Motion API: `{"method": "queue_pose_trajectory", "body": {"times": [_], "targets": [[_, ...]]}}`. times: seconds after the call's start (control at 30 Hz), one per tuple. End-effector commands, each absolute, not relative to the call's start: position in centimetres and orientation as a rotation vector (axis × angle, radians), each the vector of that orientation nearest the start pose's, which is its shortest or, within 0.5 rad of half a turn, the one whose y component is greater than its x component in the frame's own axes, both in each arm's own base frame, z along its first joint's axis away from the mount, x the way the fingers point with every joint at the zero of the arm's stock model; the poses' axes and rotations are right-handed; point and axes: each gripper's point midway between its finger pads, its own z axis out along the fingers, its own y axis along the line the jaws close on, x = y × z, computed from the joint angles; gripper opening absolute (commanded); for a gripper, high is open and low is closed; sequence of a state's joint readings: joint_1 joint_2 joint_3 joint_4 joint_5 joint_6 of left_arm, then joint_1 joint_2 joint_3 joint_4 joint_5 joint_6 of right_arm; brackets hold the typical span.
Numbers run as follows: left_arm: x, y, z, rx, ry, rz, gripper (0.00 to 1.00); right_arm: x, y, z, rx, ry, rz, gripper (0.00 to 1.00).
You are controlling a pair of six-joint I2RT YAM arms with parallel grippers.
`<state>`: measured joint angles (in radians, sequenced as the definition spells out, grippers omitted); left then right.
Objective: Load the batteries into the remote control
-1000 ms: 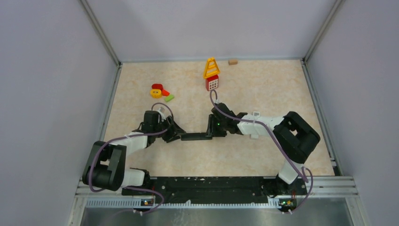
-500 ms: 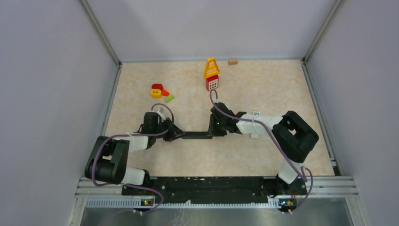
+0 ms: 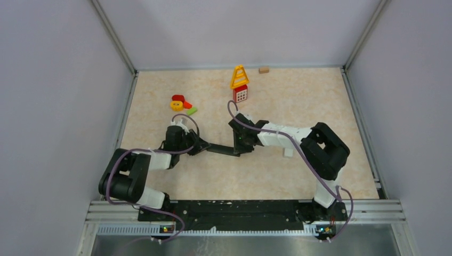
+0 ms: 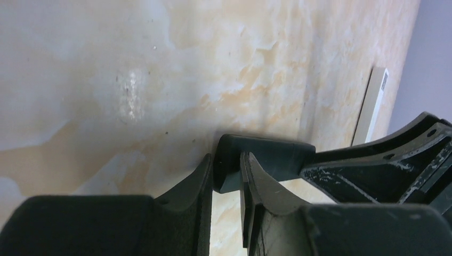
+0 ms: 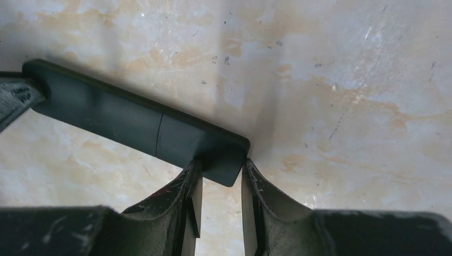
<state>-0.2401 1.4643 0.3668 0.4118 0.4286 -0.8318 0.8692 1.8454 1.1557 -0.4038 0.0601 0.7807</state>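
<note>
Left gripper clamped one end of the remote. Right gripper pinched the opposite end (slim black bar, slanted above the table).

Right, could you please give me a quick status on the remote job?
Left tool shut on one end of the black remote, right tool on the other. No batteries in view. Toy blocks far back, nothing blocking.

left hand and right hand have closed on the remote, now slightly slanted.
</note>
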Motion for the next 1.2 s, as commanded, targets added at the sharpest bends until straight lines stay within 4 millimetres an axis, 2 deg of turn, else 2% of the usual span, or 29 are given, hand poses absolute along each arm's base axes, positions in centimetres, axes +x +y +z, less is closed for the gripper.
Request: {"method": "queue_pose_trajectory", "body": {"times": [0.0,0.13,0.23,0.37,0.53,0.6,0.7,0.83,0.93,1.03,1.07,1.17], "targets": [[19.6,-20.1,-2.5,-0.477,2.68,-1.103,0.23,22.6,42.3,0.5,-0.283,2.665,0.774,0.28],[19.5,-20.2,-2.8,-0.495,2.678,-1.113,0.22,23.7,42.7,-0.1,-0.244,2.673,0.716,0.31],[20.1,-20.3,-2.2,-0.485,2.66,-1.102,0.22,24.6,42.3,0.2,-0.199,2.647,0.668,0.33],[22.3,-20.2,-0.1,-0.429,2.618,-1.038,0.28,25.4,40.3,1.3,-0.145,2.602,0.61,0.34],[26.4,-19.2,3.6,-0.355,2.559,-0.899,0.44,26.5,37.1,3.6,-0.091,2.531,0.546,0.36],[27.9,-18.5,5.0,-0.334,2.541,-0.843,0.51,26.8,35.9,5.0,-0.092,2.491,0.53,0.4],[30.2,-17.3,7.9,-0.321,2.475,-0.788,0.64,27.4,34.2,7.8,-0.11,2.407,0.51,0.52],[31.5,-15.1,11.3,-0.33,2.397,-0.715,0.81,27.5,31.7,12.6,-0.121,2.281,0.525,0.62],[31.2,-13.5,14.0,-0.332,2.346,-0.661,0.98,27.0,28.8,16.3,-0.127,2.198,0.509,0.66],[30.1,-11.5,16.7,-0.353,2.293,-0.564,0.99,26.2,24.5,19.4,-0.097,2.118,0.417,0.7],[29.5,-10.9,17.7,-0.36,2.273,-0.536,0.99,25.7,22.6,20.0,-0.081,2.103,0.369,0.7],[27.3,-8.8,20.6,-0.381,2.199,-0.459,0.99,24.5,17.0,23.7,0.021,1.995,0.27,0.77]]}}
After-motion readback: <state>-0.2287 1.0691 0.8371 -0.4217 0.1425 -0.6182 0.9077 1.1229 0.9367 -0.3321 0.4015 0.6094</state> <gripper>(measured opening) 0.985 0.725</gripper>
